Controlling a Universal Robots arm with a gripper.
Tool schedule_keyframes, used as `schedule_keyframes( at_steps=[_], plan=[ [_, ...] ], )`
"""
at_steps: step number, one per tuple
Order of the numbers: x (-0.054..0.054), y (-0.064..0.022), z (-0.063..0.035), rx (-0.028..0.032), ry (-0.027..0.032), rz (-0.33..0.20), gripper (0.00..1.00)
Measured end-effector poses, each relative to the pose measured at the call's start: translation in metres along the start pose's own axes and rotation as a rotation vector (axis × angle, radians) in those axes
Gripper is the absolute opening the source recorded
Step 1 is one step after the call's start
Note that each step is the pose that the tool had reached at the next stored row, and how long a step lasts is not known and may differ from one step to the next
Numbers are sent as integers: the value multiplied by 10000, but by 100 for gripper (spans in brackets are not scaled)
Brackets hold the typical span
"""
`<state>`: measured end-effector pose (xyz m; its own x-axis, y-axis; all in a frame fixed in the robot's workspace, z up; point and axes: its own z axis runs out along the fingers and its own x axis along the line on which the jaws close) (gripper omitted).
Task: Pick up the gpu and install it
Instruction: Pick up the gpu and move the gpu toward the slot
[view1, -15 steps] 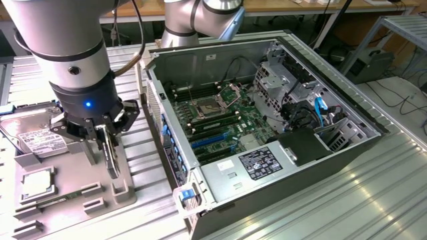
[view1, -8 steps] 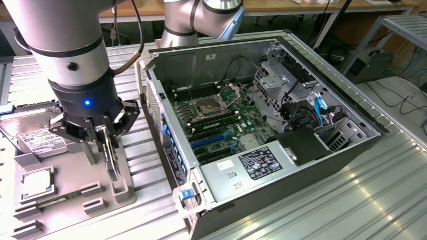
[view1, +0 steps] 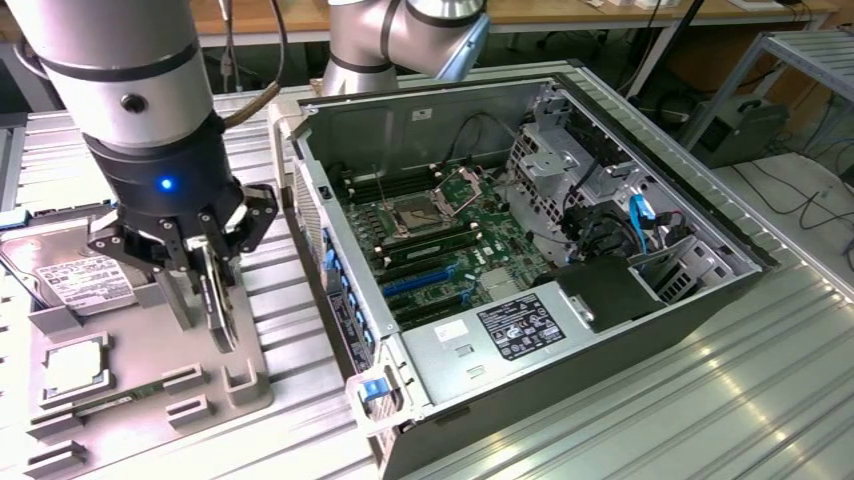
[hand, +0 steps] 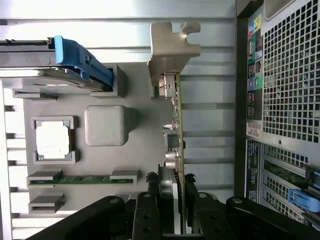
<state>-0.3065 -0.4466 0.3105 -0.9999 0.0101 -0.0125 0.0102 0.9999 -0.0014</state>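
Wrist view has the gripper (hand: 175, 212) clenched on the gpu (hand: 178, 145), with black fingers (hand: 145, 219) pressing on either side of the thin card, which is seen edge-on. The card's silvery bracket (hand: 172, 47) sits at the end farthest from the fingers.

In the exterior view the gpu hangs upright on its edge under the gripper. It is over the side of the grey holder (hand: 142, 150) that lies nearest the computer case (view1: 400, 130). I cannot tell whether its lower edge touches the holder or is clear of it.

Other parts rest in the holder, on the side of the card away from the case:
- a hard drive (view1: 78, 275) with a white label and a blue handle
- a square silver chip (hand: 52, 140) in its frame
- a green memory stick (hand: 80, 178) in a narrow slot
- a plain grey block (hand: 105, 125) between the chip and the card

The computer case lies open on its side just beside the holder, on the exterior view's right. Its green board (view1: 447, 235) faces up, with blue slots (view1: 420, 285) near the wall closest to the gripper. The gpu is outside the case and not in any slot. Holder and case both stand on a ribbed metal worktop (view1: 667, 400).
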Motion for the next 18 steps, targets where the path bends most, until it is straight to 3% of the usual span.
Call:
schedule_keyframes(
  at_steps=[2,18],
  plan=[
    [-1,0,-119,1,0,1,30],
    [-8,-1,-673,-3,-1,1,30]
  ],
)
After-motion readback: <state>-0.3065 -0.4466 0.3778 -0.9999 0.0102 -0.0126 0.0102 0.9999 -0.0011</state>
